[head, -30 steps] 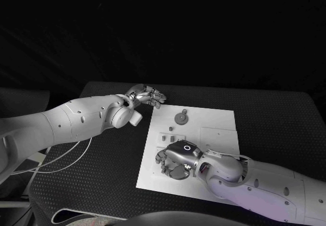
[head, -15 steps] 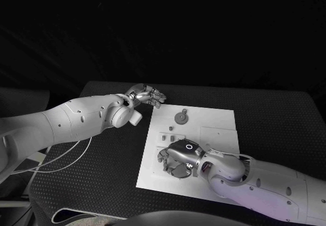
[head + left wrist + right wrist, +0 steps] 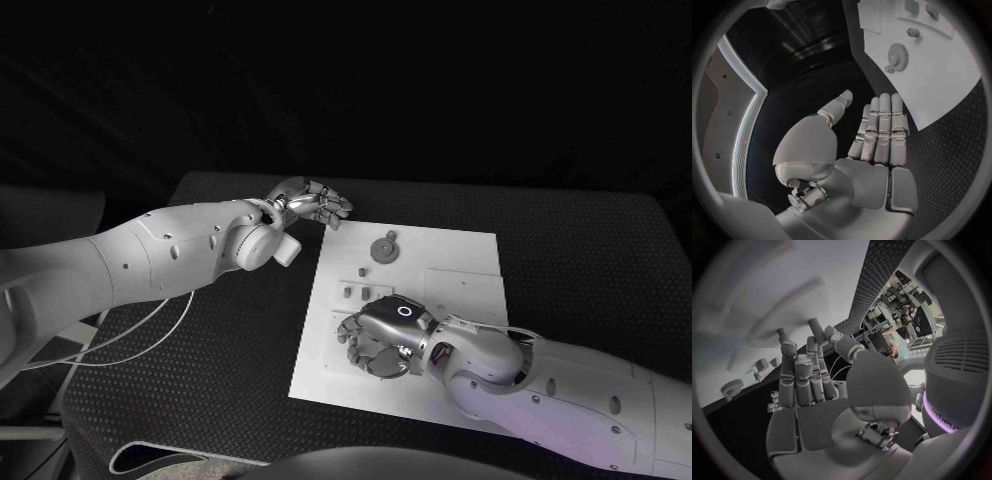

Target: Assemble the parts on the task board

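Observation:
The white task board (image 3: 459,282) lies in the middle of the table. A grey gear-shaped part (image 3: 385,248) sits near its far edge, and small pieces (image 3: 355,292) stand left of centre. My right hand (image 3: 378,341) hovers low over the board's near-left area, its fingertips (image 3: 783,334) above the board (image 3: 761,295), with nothing seen in its grasp. My left hand (image 3: 312,205) floats off the board's far-left corner, fingers straight and thumb apart, holding nothing. The left wrist view shows the gear (image 3: 896,52) and a small peg (image 3: 912,32) on the board (image 3: 942,85).
The black mat-covered table (image 3: 577,235) extends well to the right of the board. A white cable (image 3: 144,340) loops across the table's left side beneath my left arm. Small parts (image 3: 733,385) stand near my right hand's fingers.
My right hand has barely moved. My left hand has stayed put.

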{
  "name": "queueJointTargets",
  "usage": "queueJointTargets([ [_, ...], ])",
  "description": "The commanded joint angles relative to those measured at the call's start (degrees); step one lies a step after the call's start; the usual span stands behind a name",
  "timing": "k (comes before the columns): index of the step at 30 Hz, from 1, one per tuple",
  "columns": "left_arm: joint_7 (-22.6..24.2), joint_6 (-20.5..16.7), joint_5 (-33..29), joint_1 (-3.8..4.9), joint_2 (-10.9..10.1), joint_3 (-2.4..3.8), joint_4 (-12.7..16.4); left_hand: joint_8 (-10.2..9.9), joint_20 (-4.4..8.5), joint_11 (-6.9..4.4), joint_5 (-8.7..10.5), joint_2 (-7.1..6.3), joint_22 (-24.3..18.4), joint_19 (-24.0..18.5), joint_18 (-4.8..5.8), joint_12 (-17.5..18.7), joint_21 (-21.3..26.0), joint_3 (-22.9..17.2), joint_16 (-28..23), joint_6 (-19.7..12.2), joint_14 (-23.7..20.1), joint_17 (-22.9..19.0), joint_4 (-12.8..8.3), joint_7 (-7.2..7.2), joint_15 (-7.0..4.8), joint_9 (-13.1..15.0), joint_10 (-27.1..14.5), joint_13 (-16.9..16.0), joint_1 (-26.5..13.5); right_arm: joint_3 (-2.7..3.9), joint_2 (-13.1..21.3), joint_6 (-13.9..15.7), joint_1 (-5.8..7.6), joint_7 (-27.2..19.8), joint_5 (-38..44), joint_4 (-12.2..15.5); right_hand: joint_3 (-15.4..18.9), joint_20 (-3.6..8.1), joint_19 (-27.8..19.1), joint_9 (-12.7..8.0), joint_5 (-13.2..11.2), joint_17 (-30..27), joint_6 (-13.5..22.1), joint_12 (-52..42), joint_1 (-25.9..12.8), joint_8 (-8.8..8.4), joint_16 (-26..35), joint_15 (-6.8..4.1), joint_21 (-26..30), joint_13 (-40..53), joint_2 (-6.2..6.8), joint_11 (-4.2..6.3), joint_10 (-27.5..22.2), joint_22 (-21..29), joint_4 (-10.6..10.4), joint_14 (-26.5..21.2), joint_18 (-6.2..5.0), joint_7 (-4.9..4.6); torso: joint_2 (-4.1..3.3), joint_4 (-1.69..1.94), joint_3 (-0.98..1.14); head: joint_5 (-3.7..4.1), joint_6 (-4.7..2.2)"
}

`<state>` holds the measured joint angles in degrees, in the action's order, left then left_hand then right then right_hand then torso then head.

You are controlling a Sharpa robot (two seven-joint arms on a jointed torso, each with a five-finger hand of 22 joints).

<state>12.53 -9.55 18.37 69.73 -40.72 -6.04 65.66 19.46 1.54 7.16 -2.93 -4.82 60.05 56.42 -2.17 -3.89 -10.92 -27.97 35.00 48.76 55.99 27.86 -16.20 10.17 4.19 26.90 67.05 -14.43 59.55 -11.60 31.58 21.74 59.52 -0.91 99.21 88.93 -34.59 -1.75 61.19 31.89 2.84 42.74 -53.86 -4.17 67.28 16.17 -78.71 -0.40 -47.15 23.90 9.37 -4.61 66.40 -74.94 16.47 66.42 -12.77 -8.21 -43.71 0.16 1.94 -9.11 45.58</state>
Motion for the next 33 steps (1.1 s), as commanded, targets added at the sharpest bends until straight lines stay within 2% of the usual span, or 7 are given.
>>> queueJointTargets([
  [1, 0.3, 0.8, -0.3, 0.08, 0.0, 0.05, 0.1, 0.3, 0.03, -0.06, 0.03, 0.44, 0.0, 0.3, -1.08, -0.3, 0.3, 0.3, -0.4, -0.4, 0.4, 0.1, 0.1, 0.05, -0.08, -0.1, -0.2, 0.1, 0.0, -0.01, 0.0, -0.1, -0.05, -0.1, -0.4, 0.1, 0.4, 0.04, -0.6, -0.2, 0.0, 0.0, 1.1, 0.3, -0.2, -0.60, -0.1, 0.52, -0.1, -0.1, 0.87, -1.95, -2.6, -1.0, 0.1, -0.2, -2.23, -0.56, -0.01, 0.00, 0.01, 0.01, 0.01],
  [14, 0.3, 0.8, -0.3, 0.08, 0.0, 0.05, 0.0, 0.3, 0.03, -0.04, 0.03, 0.43, 0.0, 0.4, -1.09, -0.3, 0.3, 0.4, -0.4, -0.4, 0.4, 0.1, 0.1, 0.06, -0.08, -0.1, -0.2, 0.1, 0.0, 0.04, 1.2, 3.2, -0.03, -0.4, -1.5, 1.1, -0.1, -0.75, -2.1, -1.1, 0.0, 0.0, 4.4, 0.4, -0.6, -2.28, -0.2, 1.67, 0.2, -0.6, 2.78, -3.11, -5.9, -1.1, -0.1, -2.3, -2.23, -0.64, 0.01, 0.00, -0.01, 0.30, -0.05],
  [20, 0.3, 0.7, -0.3, 0.08, 0.0, 0.05, -0.2, 0.3, 0.04, -0.04, 0.03, 0.44, 0.0, 0.4, -1.09, -0.3, 0.3, 0.3, -0.5, -0.4, 0.4, 0.2, 0.1, 0.06, -0.08, -0.1, -0.2, 0.1, 0.1, 1.39, 3.6, 4.7, 1.77, -1.7, -6.9, 2.7, -0.2, -0.65, -1.6, -1.2, 0.0, 0.1, 4.4, 0.0, -1.0, -2.18, -0.7, 1.56, -0.3, -0.4, 2.41, -2.98, -5.4, -1.2, -0.3, -1.9, -2.23, -1.00, 0.04, -0.04, 0.01, 0.86, -0.68],
  [26, 0.4, 0.5, -0.3, 0.08, -0.4, 0.04, -0.3, 0.3, 0.03, -0.04, 0.03, 0.43, 0.0, 0.4, -1.09, -0.3, 0.3, 0.4, -0.5, -0.4, 0.4, 0.2, 0.1, 0.06, -0.08, -0.1, -0.2, 0.1, 0.1, 2.33, 6.4, 3.6, 5.24, -2.1, -11.2, 3.8, 0.1, -0.62, -1.5, -1.2, 0.0, -0.4, 4.0, -3.5, -4.7, -1.83, -0.4, -0.67, -0.4, 1.6, 0.62, -0.59, 0.9, -1.0, -3.0, -1.5, -2.23, -1.88, 0.13, -0.27, -0.02, 1.91, -1.77],
  [27, 0.5, 0.5, -0.3, 0.08, -0.4, 0.04, -0.4, 0.3, 0.02, -0.04, 0.03, 0.41, 0.0, 0.4, -1.08, -0.3, 0.3, 0.4, -0.5, -0.4, 0.4, 0.2, 0.1, 0.06, -0.08, -0.1, -0.2, 0.1, 0.0, 2.36, 7.4, 2.5, 6.24, -1.6, -12.8, 3.9, 0.1, -0.69, -2.1, -1.2, 0.0, -0.8, 3.7, -5.5, -5.4, -1.62, 0.2, -1.80, 0.0, 3.4, 0.20, 0.58, 3.7, -0.9, -3.5, -1.9, -2.23, -1.80, 0.16, -0.33, -0.01, 2.37, -2.19],
  [32, 0.8, 0.4, -0.4, 0.08, -0.1, 0.03, -1.0, 0.4, 0.02, -0.04, 0.03, 0.36, 0.1, 0.4, -1.08, -0.3, 0.3, 0.4, -0.5, -0.3, 0.4, 0.3, 0.1, 0.04, -0.07, -0.1, -0.2, 0.1, 0.0, 2.36, 10.3, -2.4, 9.05, 0.9, -23.0, 3.3, 0.9, -0.32, -1.5, -0.8, 0.5, -1.4, 2.1, -15.4, -6.1, -0.69, 0.8, -3.71, 0.1, 17.6, -0.80, 2.76, 5.7, -0.7, -4.2, -1.1, -2.23, 0.55, 0.41, -0.55, -0.03, 2.92, -2.73],
  [33, 0.8, 0.4, -0.4, 0.07, 0.0, 0.03, -1.1, 0.4, 0.02, -0.04, 0.03, 0.36, 0.1, 0.4, -1.08, -0.3, 0.3, 0.4, -0.5, -0.3, 0.4, 0.3, 0.1, 0.03, -0.07, -0.1, -0.2, 0.1, -0.1, 2.37, 11.1, -4.6, 9.52, 1.7, -24.2, 3.2, 1.2, -0.25, -1.2, -0.7, -0.2, -1.4, 1.9, -19.6, -6.4, -0.62, 0.8, -4.15, 0.1, 23.1, -0.56, 3.33, 5.4, -0.7, -4.1, -0.9, -2.23, 0.28, 0.51, -0.64, -0.04, 2.88, -2.74],
])
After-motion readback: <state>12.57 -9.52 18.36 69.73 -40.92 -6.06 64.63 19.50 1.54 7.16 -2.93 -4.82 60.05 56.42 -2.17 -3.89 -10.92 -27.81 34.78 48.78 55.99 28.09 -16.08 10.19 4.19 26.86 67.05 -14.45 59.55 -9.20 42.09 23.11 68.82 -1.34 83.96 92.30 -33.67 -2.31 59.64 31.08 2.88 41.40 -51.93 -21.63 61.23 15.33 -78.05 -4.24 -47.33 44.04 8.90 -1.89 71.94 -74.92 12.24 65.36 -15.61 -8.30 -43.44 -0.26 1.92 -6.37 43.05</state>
